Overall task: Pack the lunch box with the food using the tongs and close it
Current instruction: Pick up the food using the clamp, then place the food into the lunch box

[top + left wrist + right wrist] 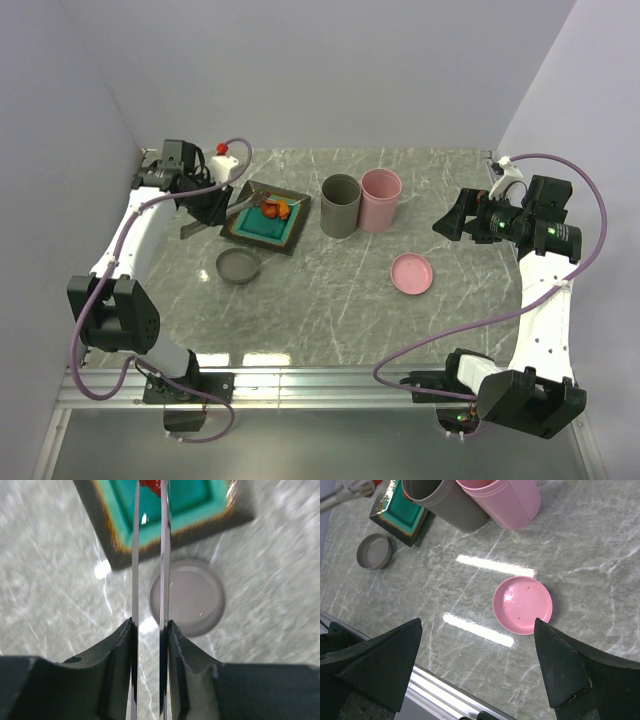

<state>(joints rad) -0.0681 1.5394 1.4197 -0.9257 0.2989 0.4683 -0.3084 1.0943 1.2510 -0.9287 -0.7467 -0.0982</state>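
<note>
Left claw (149, 625) is clamped on a pair of slim silver tongs (135, 555), with one black finger pressed against each thin arm. The two arms run forward from the claw almost parallel, a narrow gap between them. They pass above a round grey lid (192, 600) lying on the marbled grey tabletop (50, 580). Their tips reach over a square plate (210, 527) with a dark rim and teal centre, and a small orange-red chunk of food (149, 485) sits between them. Seen from above, the left arm stretches along the left side, its wrist turned toward the plate. Right claw (477, 625) hangs wide open, holding nothing, near a pink lid (522, 604). Farther back, a grey tub (340, 205) and a pink tub (381, 199) stand side by side.
</note>
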